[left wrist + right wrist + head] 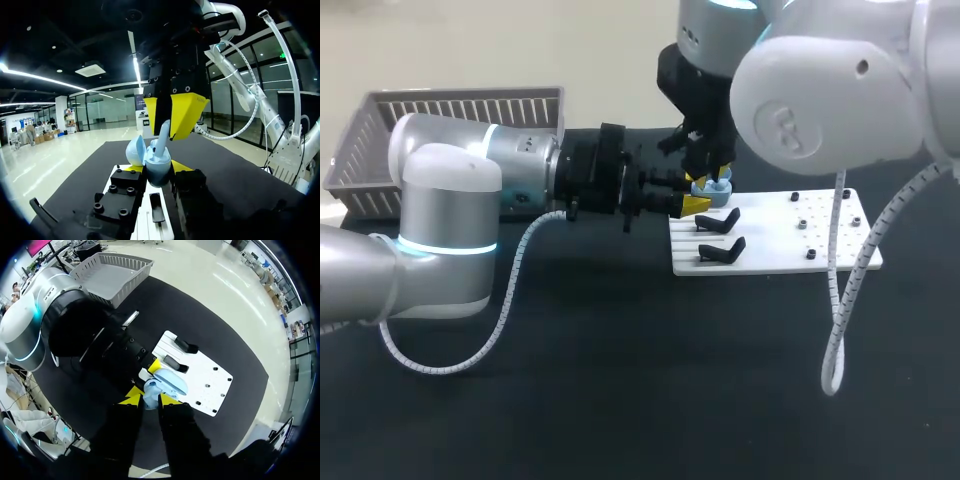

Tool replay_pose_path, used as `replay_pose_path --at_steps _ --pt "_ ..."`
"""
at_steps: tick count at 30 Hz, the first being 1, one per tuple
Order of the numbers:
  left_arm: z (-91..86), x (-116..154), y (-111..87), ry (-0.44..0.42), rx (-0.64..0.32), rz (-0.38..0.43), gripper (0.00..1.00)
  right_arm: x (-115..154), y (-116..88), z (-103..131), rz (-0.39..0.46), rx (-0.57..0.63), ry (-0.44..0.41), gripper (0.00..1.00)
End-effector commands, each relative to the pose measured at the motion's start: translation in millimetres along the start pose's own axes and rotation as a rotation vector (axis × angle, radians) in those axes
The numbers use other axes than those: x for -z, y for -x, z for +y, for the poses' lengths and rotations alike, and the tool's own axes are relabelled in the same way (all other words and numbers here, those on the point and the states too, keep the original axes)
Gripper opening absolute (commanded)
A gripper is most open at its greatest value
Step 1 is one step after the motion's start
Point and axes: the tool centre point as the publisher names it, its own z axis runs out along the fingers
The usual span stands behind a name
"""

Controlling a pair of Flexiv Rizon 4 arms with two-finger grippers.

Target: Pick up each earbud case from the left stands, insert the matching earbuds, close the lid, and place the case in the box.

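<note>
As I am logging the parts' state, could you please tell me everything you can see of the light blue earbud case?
The earbud case is a small rounded shell, pale blue, plastic by its look. Its lid stands open, tipped to one side. It sits upright between the left gripper's yellow tips, held over the white board. From above, the right gripper holds a pale blue earbud, its lower end in the case's opening.

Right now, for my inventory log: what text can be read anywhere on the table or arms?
None legible. The pale blue open earbud case, flat white stand board and grey slatted basket show no print; the round mark on the right arm's white joint is too faint to read.
</note>
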Motion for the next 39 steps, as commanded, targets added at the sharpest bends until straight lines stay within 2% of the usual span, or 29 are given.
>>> replay_pose_path --at_steps 1,30,31,32,33,34,39 --pt "-1.6 0 -0.6 0.006 -0.003 -0.002 0.00 -3 1 -1 -0.002 -0.005 0.000 0.00" --pt "-1.6 0 -0.6 0.006 -0.003 -0.002 0.00 -11 6 -6 0.008 -0.021 -0.002 0.00" --pt "-1.6 0 -0.6 0.006 -0.003 -0.002 0.00 -10 6 -6 0.005 -0.022 0.004 0.19" --pt "-1.6 0 -0.6 0.006 -0.003 -0.002 0.00 -9 6 -6 0.001 -0.022 0.013 0.48" --pt "-1.6 0 -0.6 0.006 -0.003 -0.002 0.00 -8 6 -6 -0.002 -0.023 0.015 0.66" --pt "-1.6 0 -0.6 0.006 -0.003 -0.002 0.00 -5 5 -6 -0.006 -0.023 0.016 1.00" --pt "-1.6 0 -0.6 0.006 -0.003 -0.002 0.00 11 -1 -4 -0.043 -0.026 0.034 1.00"
